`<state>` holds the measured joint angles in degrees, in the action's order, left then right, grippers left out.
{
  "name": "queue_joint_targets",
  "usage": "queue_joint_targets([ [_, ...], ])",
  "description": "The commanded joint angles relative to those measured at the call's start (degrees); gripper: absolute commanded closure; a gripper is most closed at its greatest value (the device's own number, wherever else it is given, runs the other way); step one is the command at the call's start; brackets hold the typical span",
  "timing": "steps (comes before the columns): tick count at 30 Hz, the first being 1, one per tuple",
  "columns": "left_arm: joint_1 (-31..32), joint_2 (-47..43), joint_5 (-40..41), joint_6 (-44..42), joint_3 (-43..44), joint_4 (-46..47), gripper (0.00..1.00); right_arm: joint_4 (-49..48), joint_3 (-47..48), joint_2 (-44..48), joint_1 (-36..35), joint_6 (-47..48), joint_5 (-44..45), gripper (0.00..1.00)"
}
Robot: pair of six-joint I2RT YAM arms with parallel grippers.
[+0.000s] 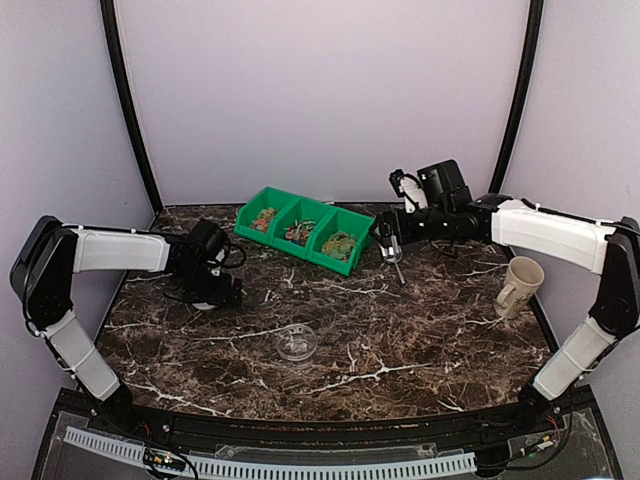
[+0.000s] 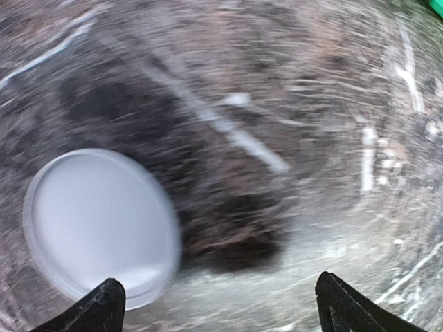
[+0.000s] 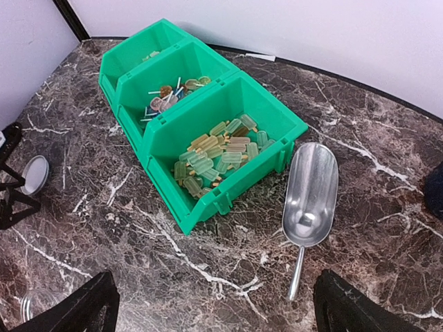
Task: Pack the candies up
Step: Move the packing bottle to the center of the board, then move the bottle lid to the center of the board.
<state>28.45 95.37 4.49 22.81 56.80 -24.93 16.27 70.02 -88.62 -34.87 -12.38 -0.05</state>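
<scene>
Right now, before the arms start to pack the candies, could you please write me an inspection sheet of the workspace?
surface: dark marbled table; no spill seen.
job's things: candies lie in the three compartments of the green bin; metal scoop lies on the table beside the bin; clear jar stands open near the front, no candies seen inside; whitish lid lies flat at the left.
clutter: cream mug at the right edge.
grippers: left gripper open, empty, above the lid; right gripper open, empty, above bare table in front of bin and scoop.
cables: black cable loop at the left wrist.
surroundings: pale walls; nothing else seen.
</scene>
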Motion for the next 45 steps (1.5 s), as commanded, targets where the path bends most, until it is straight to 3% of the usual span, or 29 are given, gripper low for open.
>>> queue_joint_targets([
  [1,-2.99,-4.84,4.21,1.69,-3.2,-1.38,0.01,-1.4,2.45,-3.59,-0.47,-1.99,3.34,0.02],
  [10,-3.42,-5.49,5.02,-0.95,2.58,0.21,0.01,-0.19,6.97,-12.01,-1.37,-4.38,6.75,0.0],
  [15,-3.4,-1.53,0.82,-0.55,6.98,-1.06,0.01,0.4,7.71,-13.04,-1.91,-4.23,7.36,0.0],
  [26,-3.47,-0.36,-3.28,5.0,0.43,1.92,0.01,0.19,6.45,-11.93,-1.98,-3.19,7.62,0.01],
  [45,-8.32,-1.68,1.07,10.48,-6.66,0.13,0.01,-0.27,5.7,-11.91,-2.03,-1.55,7.46,0.02],
])
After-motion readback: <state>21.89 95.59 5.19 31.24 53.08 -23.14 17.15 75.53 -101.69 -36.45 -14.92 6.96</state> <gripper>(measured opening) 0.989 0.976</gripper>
